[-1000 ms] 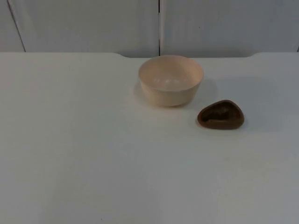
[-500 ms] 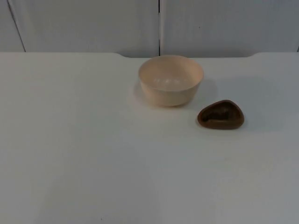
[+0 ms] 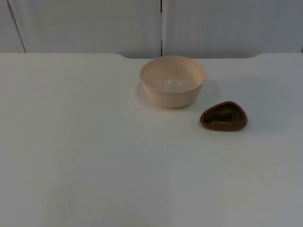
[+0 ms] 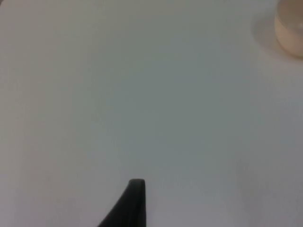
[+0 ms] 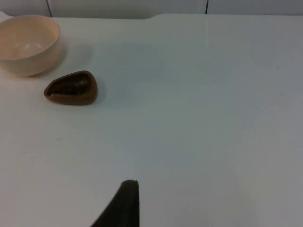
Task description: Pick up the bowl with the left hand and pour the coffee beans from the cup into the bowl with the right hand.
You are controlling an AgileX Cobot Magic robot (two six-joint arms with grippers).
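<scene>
A cream bowl [image 3: 173, 81] stands upright and looks empty near the table's back middle. To its right, closer to me, rests a small dark brown cup [image 3: 223, 116] with dark coffee beans inside. My left gripper [image 4: 135, 208] hangs over bare table, far to the left of the bowl [image 4: 291, 28], whose edge just comes into the left wrist view. My right gripper [image 5: 125, 205] is held over the table's right side, well away from the cup [image 5: 71, 88] and the bowl [image 5: 26, 42]. Nothing is held by either gripper.
The white table top [image 3: 94, 156] ends at the grey partition wall [image 3: 94, 26] just behind the bowl. A dark vertical seam [image 3: 161, 28] runs down the wall above the bowl.
</scene>
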